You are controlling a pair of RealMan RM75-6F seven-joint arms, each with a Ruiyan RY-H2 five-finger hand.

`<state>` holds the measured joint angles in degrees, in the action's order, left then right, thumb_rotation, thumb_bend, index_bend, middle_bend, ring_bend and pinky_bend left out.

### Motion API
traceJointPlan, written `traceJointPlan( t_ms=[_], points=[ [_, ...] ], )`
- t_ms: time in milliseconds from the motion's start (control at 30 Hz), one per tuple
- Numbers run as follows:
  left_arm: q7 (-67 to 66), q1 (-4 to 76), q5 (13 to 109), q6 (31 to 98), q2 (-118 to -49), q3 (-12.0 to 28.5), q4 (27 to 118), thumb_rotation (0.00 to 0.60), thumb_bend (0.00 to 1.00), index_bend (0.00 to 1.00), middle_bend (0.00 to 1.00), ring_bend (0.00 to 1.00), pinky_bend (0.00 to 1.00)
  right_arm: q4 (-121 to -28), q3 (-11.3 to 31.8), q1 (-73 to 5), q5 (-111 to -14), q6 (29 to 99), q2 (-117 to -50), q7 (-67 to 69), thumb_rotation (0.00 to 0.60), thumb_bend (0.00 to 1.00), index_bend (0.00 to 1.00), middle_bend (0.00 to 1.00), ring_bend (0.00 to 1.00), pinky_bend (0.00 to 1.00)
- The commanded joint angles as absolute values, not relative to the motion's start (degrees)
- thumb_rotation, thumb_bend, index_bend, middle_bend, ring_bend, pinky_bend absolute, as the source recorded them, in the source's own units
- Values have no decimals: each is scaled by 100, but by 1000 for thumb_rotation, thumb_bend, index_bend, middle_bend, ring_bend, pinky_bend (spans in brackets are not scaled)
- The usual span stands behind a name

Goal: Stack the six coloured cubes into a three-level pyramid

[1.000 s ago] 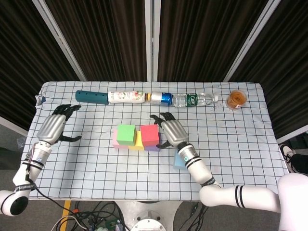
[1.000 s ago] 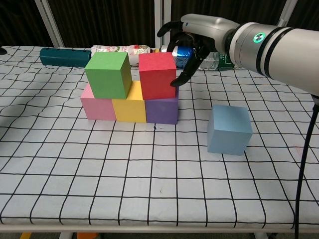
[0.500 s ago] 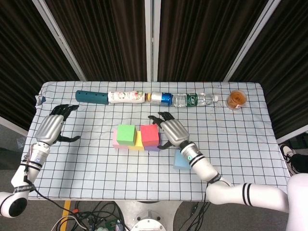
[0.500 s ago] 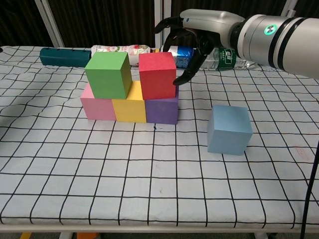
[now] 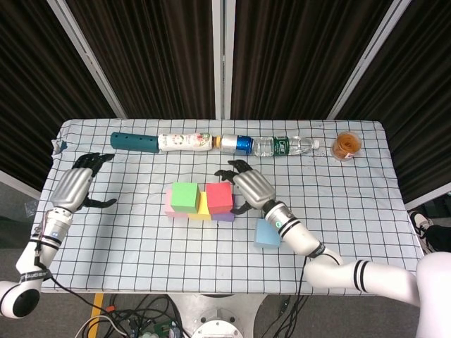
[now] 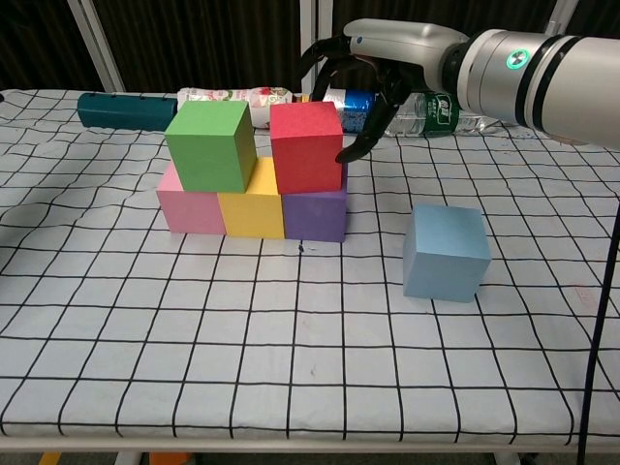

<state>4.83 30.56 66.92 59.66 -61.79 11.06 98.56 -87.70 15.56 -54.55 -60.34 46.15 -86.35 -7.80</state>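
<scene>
- Chest view: the red cube (image 6: 306, 147) sits on the second level beside the green cube (image 6: 211, 144), over a base row of pink cube (image 6: 190, 207), yellow cube (image 6: 251, 206) and purple cube (image 6: 316, 214); the red one overhangs the purple slightly.
- In the last second the right hand (image 6: 370, 76) has stayed beside the red cube; its fingers are spread and curved, holding nothing, the thumb tip just off the cube's right edge.
- Five cubes are placed, two levels are done.
- The blue cube (image 6: 444, 251) lies alone on the surface (image 6: 291, 339), well apart to the right of the stack. It is the remaining piece and, by my judgement, belongs on top, across the green and red.
- The left hand (image 5: 76, 185) rests at the far left in the head view, unchanged, fingers loosely apart and empty.
- The surface carries a white cloth with a black grid; along its back edge lie a teal tube (image 5: 134, 141), a flowered bottle (image 5: 184, 142), a blue can (image 5: 238, 144), a clear bottle (image 5: 282, 146) and an orange tub (image 5: 346, 146).
- Behind hang dark curtains (image 5: 162, 49) between pale frame posts.
</scene>
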Motion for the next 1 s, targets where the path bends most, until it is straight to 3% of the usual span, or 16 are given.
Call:
traceJointPlan(
  t_ms=[33, 433, 633, 1000],
  points=[
    [492, 3051, 6691, 5951, -6174, 1105, 9858, 600, 108, 131, 136, 60, 59, -8610, 1543, -5510, -6261, 4474, -8675, -573, 600, 0, 191, 272, 0, 0],
    [584, 3011, 6698, 5934, -6146, 1116, 9847, 600, 108, 131, 130, 60, 59, -8117, 1457, -5618, -6851, 4469, -8945, -203, 600, 0, 200, 276, 0, 0],
    [651, 2987, 6721, 5939, -6122, 1128, 9839, 600, 108, 131, 129, 60, 59, -8028, 1475, -5542, -6952, 4765, -9113, -152, 600, 49, 285, 390, 41, 0],
    [718, 2959, 6813, 5983, -6105, 1145, 9842, 600, 109, 131, 126, 60, 59, -8637, 1653, -5394, -6031, 5250, -9179, -1128, 600, 49, 285, 394, 44, 0]
  ],
)
